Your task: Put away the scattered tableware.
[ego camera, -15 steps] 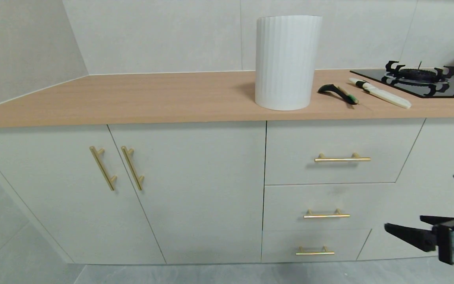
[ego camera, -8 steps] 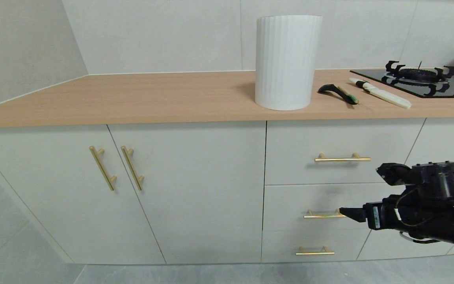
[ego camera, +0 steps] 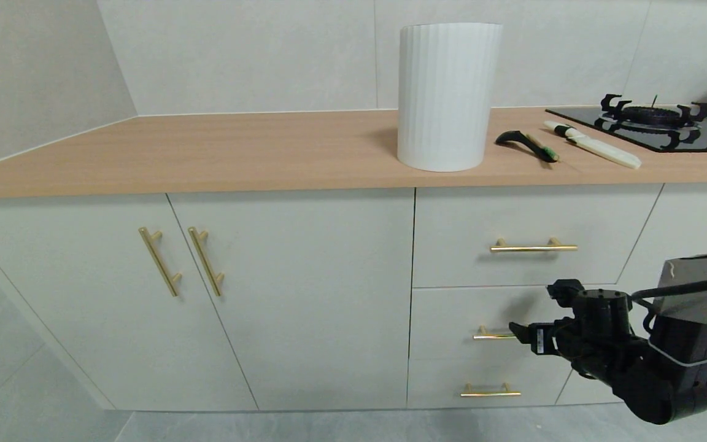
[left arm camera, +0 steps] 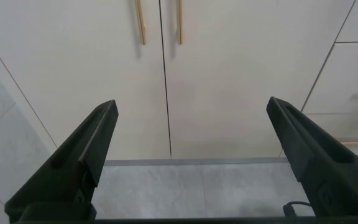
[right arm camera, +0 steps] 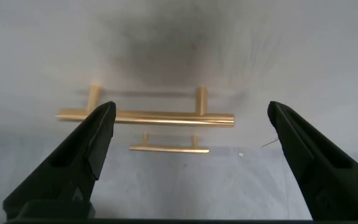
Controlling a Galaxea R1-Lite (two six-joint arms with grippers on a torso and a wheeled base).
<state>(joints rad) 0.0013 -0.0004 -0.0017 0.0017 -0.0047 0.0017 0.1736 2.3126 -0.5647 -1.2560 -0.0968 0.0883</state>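
What the coming move turns on is the middle drawer's handle (right arm camera: 148, 117), which lies straight ahead of the right gripper (ego camera: 519, 330), close to its fingertips. We cannot tell whether they touch it. The brass bar's long axis runs level across the drawer front. In the right wrist view the two fingers stand wide apart to either side, so the opening lines up along the bar rather than across it. They hold nothing. We judge that the wrist would have to roll a quarter turn to clamp the bar, or else hook a finger behind it. The bottom drawer's handle (right arm camera: 169, 148) sits just below and parallel, near enough to be a wrong target. The right arm is plainly the nearer one. The left gripper (left arm camera: 191, 124) hangs well away to the left, facing the cupboard doors (left arm camera: 229, 74), with its fingers spread wide and empty. The tableware lies up on the countertop (ego camera: 237, 153), above the drawers and to the right of the white ribbed canister (ego camera: 445, 98). A black-headed peeler (ego camera: 522, 142) is nearest the canister, and a white knife (ego camera: 596, 147) lies beside it toward the hob (ego camera: 648, 126), both untouched.
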